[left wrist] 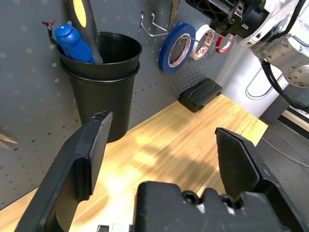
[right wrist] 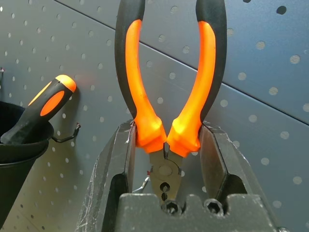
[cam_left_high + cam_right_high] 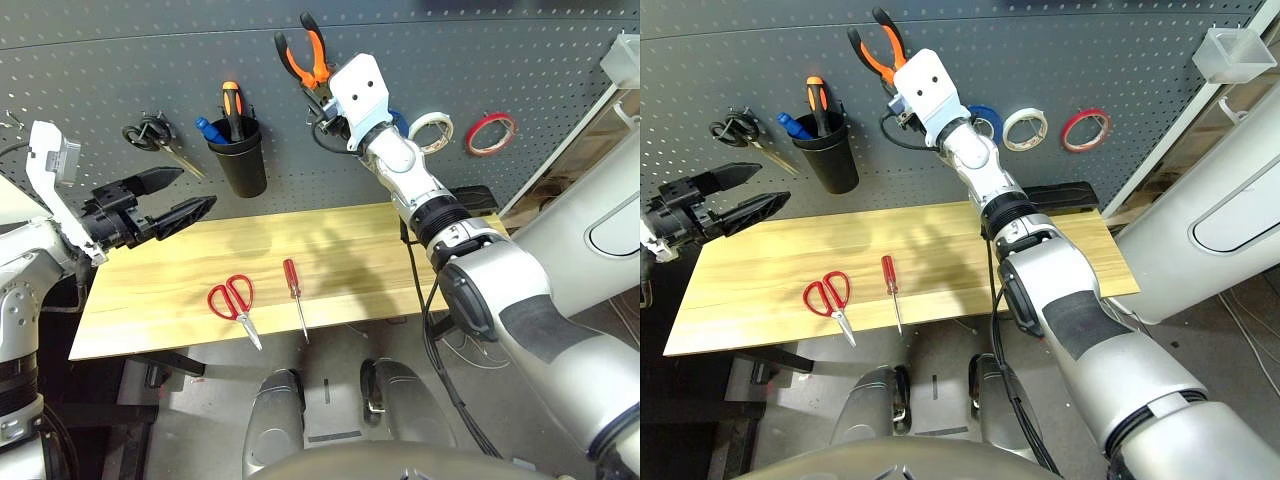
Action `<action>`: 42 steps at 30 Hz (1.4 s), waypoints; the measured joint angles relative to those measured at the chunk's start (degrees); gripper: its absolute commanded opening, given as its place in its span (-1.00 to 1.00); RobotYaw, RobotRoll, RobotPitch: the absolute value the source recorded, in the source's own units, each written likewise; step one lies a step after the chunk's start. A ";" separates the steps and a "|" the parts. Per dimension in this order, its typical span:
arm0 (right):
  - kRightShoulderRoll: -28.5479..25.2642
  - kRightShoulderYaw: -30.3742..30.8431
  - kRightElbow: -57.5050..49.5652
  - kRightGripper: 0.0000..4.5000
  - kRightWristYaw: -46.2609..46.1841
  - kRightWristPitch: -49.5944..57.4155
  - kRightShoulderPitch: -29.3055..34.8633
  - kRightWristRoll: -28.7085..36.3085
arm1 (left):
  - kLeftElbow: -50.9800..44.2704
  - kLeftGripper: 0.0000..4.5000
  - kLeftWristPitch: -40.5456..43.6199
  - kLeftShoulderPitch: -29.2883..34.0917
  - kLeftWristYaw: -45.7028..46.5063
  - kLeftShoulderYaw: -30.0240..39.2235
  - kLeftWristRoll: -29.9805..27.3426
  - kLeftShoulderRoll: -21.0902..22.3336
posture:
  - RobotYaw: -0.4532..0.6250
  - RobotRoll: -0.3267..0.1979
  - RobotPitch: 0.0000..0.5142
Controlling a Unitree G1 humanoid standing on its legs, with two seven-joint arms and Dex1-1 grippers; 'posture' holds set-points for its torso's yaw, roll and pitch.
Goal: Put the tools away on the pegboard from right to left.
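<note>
My right gripper (image 3: pixel 318 97) is raised against the dark grey pegboard (image 3: pixel 120 70) and shut on the orange-handled pliers (image 3: pixel 305 48), which point handles-up. In the right wrist view both fingers (image 2: pixel 120 159) press the pliers (image 2: pixel 166 140) at their joint. The thin red tape ring (image 3: pixel 490 132) hangs on the pegboard at the far right. On the wooden table (image 3: pixel 360 245) lie the red-handled scissors (image 3: pixel 231 299) and, just right of them, the slim red-handled screwdriver (image 3: pixel 292 281). My left gripper (image 3: pixel 195 190) hovers open over the table's left end, holding nothing.
A black cup (image 3: pixel 239 157) on the pegboard holds an orange-black screwdriver (image 3: pixel 232 103) and a blue-handled tool (image 1: pixel 73 42). Black-handled scissors (image 3: pixel 153 135) hang left of the cup. White tape (image 3: pixel 431 130) and blue tape (image 1: pixel 175 47) hang by the red ring. A black pad (image 3: pixel 470 198) lies at the table's back right.
</note>
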 measured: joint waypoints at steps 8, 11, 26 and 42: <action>-0.18 0.34 2.04 -0.10 -0.38 0.67 -0.68 -0.66 | -0.23 1.00 0.16 -0.01 0.07 -0.14 -0.02 -0.28 | -0.06 0.25 -0.65; -0.18 0.31 2.24 -0.10 -0.56 0.76 -0.68 -0.66 | -0.23 1.00 0.33 -0.09 0.06 -0.25 -0.03 -0.28 | -0.06 0.25 -0.64; -0.06 -1.32 3.38 -0.10 0.22 1.85 -0.66 -0.34 | -0.27 1.00 0.98 -0.75 0.03 -0.63 -0.03 -0.26 | -0.03 0.25 -0.64; 1.03 -1.35 1.51 -0.10 0.42 0.28 -1.73 0.30 | -0.61 1.00 1.21 -1.21 0.04 -1.09 -0.13 -0.47 | -0.08 0.25 -0.63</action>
